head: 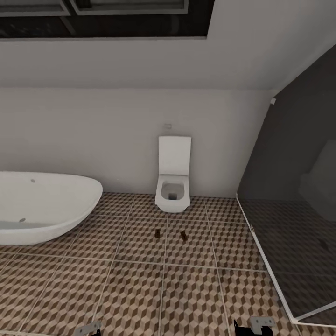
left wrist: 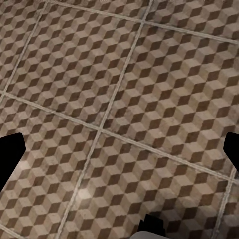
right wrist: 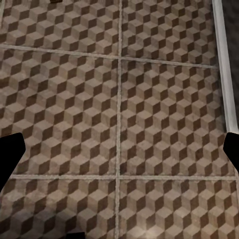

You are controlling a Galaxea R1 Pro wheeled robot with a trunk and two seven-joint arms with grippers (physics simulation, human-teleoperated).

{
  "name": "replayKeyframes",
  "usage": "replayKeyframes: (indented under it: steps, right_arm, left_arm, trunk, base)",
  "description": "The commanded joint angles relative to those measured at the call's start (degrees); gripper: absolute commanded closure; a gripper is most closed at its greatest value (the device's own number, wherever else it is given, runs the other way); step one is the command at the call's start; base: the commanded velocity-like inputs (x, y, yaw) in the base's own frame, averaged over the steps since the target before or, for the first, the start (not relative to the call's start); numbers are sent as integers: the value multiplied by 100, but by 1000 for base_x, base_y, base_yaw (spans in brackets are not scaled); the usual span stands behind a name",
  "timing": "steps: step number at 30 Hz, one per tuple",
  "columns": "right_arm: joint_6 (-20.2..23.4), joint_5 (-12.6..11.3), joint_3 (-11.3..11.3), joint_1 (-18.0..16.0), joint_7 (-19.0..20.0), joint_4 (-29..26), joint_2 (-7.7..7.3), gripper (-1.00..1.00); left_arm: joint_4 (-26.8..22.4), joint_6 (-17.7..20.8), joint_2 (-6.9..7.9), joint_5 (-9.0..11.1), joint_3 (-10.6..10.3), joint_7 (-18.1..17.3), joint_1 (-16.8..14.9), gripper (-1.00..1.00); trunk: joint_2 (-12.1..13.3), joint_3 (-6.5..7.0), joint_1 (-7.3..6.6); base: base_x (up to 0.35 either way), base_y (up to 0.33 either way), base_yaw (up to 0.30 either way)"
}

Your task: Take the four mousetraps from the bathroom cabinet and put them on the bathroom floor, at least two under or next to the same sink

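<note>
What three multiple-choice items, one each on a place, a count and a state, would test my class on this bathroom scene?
1. Where do the mousetraps lie?
A. in the bathtub
B. on the floor tiles before the toilet
C. on the toilet lid

2. How many mousetraps lie on the floor?
A. two
B. four
C. none

3. The toilet lid is:
A. shut
B. missing
C. raised

Answers: 1 B, both lie on the bathroom floor in front of the toilet, right of the bathtub. 2 A, two small dark pieces show. 3 C, the lid stands upright against the wall.
</note>
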Motion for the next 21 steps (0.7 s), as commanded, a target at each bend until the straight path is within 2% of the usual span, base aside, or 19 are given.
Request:
replayKeyframes:
  steps: [1, 21]
  right_arm:
    - [-17, -5, 14, -5, -18, 5, 0, -100]
    - [-24, -1, 20, -5, -18, 5, 0, -100]
  left_arm:
    - [-1, -12, 2, 30, -49, 33, -4, -100]
    - [15, -12, -48, 30, -49, 33, -1, -100]
  trunk:
    - [-11, -10, 3]
    - [-11, -8, 3]
  base:
    - [0, 0, 0]
    - [0, 0, 0]
